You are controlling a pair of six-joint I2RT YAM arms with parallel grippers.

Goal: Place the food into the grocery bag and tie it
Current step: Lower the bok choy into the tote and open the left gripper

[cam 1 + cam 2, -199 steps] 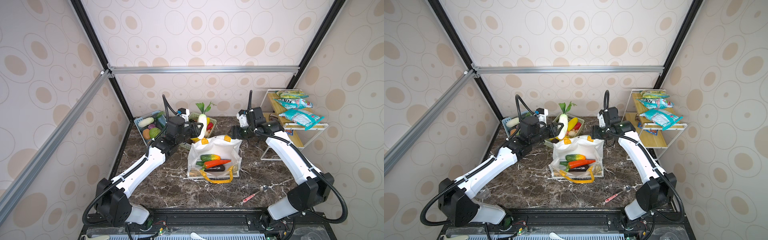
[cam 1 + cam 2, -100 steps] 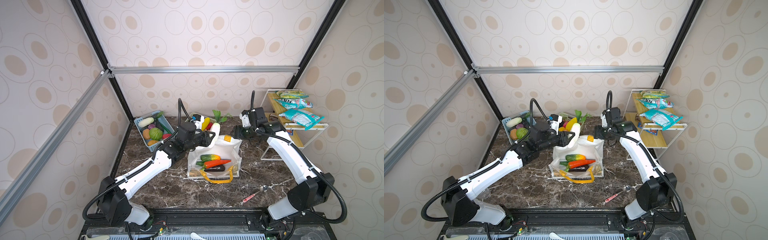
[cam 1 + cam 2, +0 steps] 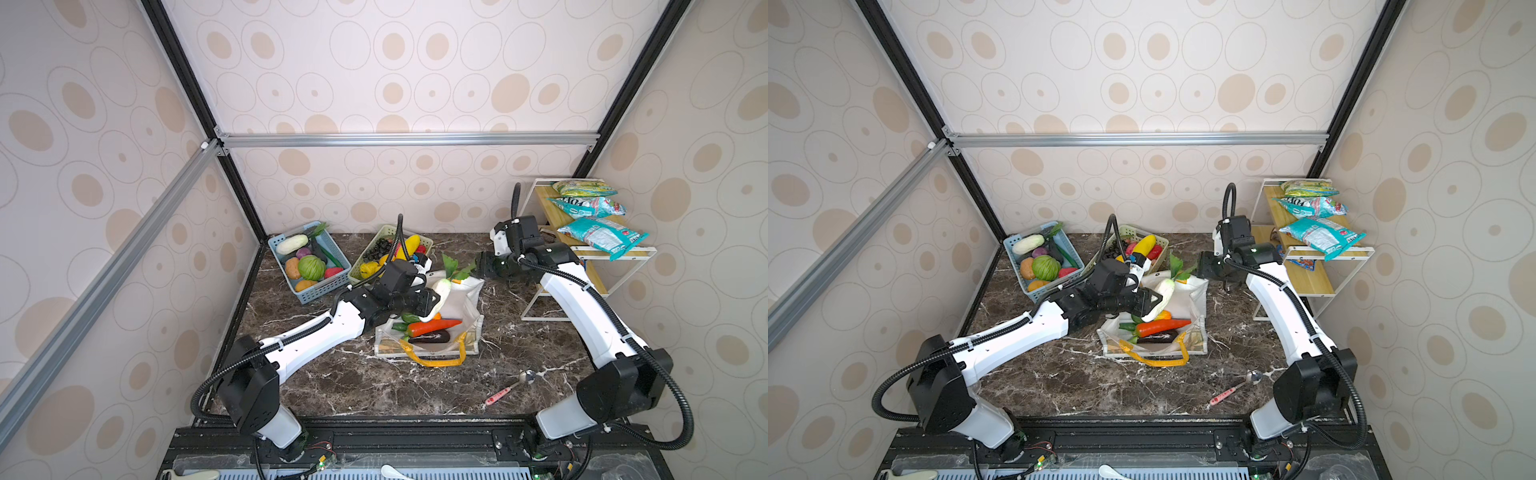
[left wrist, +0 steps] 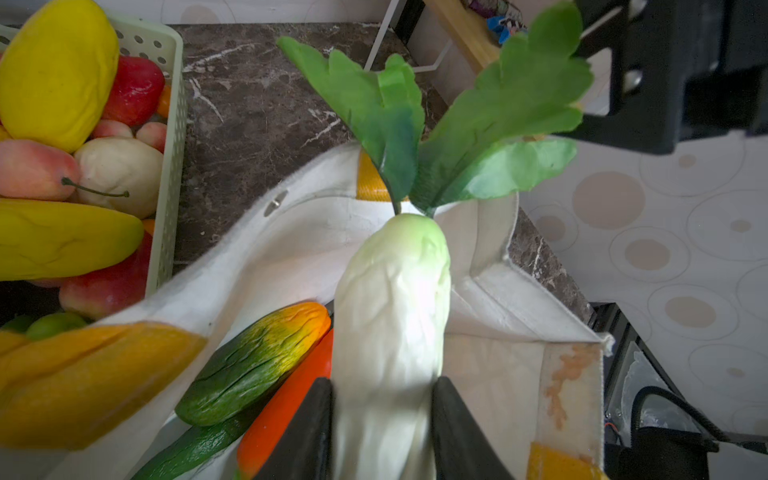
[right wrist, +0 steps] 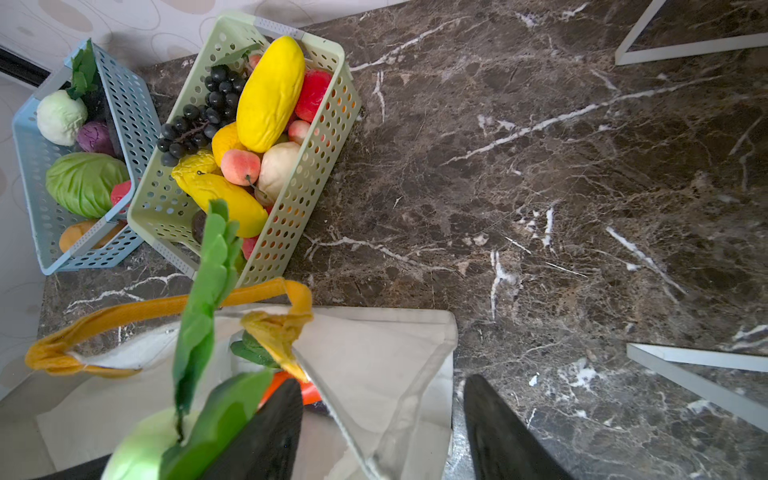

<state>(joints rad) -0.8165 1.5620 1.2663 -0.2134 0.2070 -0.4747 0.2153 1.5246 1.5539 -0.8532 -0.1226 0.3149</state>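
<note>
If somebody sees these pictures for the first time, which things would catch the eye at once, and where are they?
First comes the white radish with big green leaves, clamped in the left gripper and tilted over the open grocery bag in the middle of the table. Inside the bag, a bright orange carrot lies beside a dark eggplant. The right gripper stands open at the bag's far corner.

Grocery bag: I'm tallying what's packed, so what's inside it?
A carrot, an eggplant and an orange-green gourd lie inside; the left hand holds a white radish over them. Anything beneath them is covered.
</note>
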